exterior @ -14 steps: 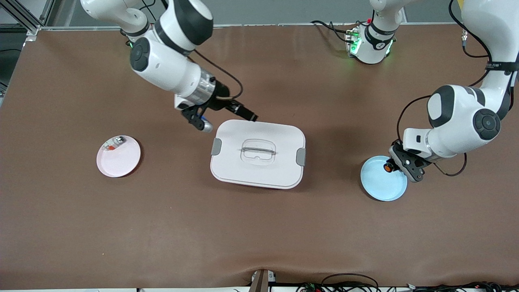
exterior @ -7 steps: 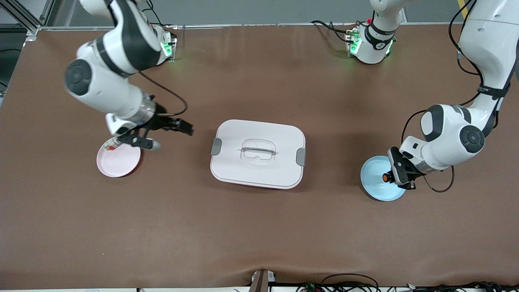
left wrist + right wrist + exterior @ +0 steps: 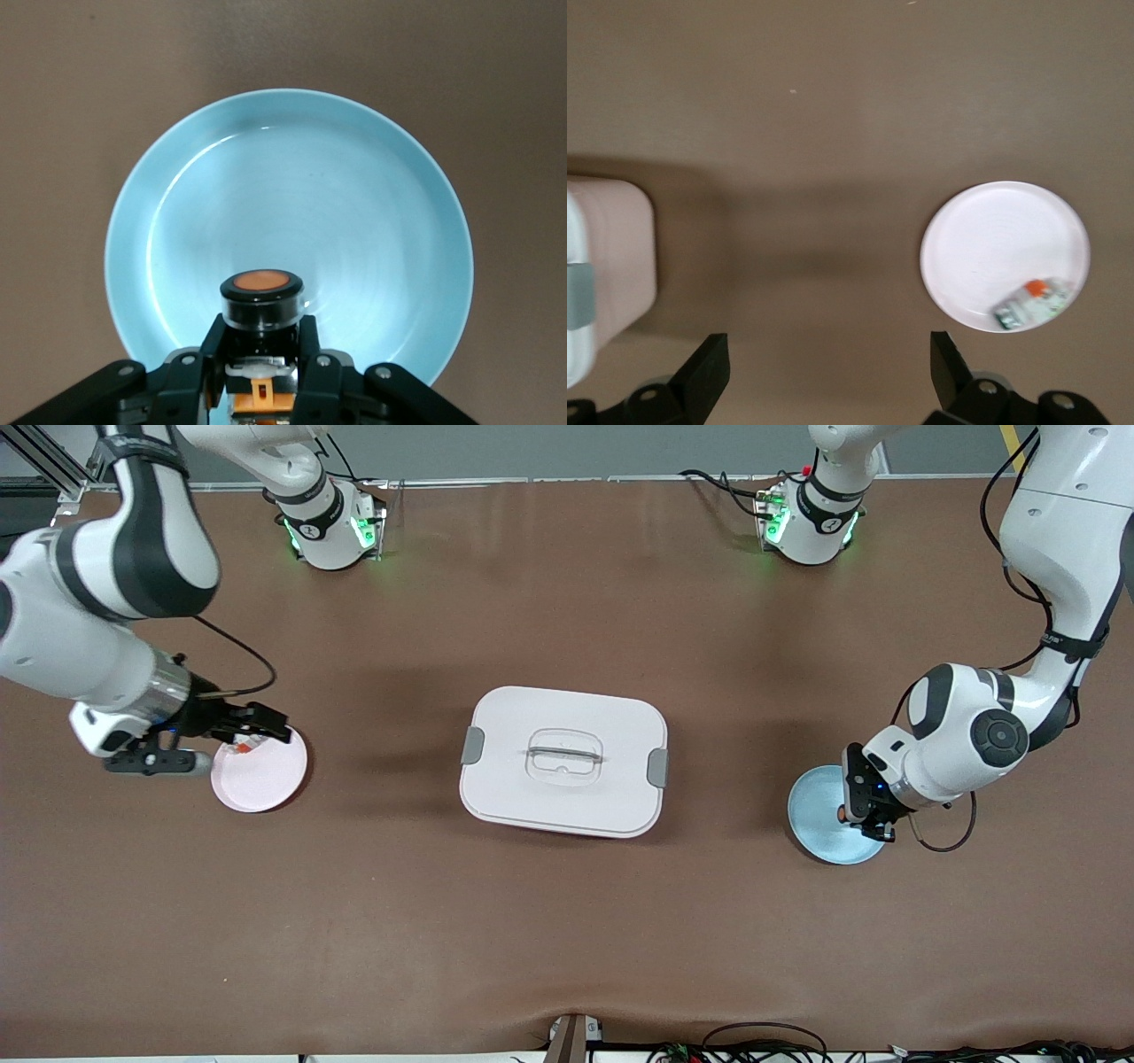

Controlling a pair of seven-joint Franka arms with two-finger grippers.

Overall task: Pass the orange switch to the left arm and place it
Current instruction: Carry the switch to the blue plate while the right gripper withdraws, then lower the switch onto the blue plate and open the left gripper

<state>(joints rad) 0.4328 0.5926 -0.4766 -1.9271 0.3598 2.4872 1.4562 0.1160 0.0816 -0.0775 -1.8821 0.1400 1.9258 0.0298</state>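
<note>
Brown table (image 3: 567, 921) under everything. White box (image 3: 563, 760) at mid-table, lid on, grey latch at each short end, recessed handle on top, well apart from both plates.

Left arm (image 3: 992, 735) reaching down at its own end of the table; left gripper (image 3: 864, 808) low over the blue plate (image 3: 819, 815), at the plate's edge. Fingers (image 3: 312, 359) clamped on the orange switch (image 3: 260, 305), black body pinched between them, round orange cap pointing sideways; whether touching the plate or just above it, cannot tell. Nothing else in the blue plate.

Right arm (image 3: 89, 646) stretched out over its own end of the table; right gripper (image 3: 164, 757) over bare table just beside the pink plate (image 3: 261, 775), fingers (image 3: 709, 367) spread wide apart, holding nothing.

Pink plate flat on the table, one small silver-and-clear part (image 3: 1032, 305) with a red-orange bit lying in it near the rim.
</note>
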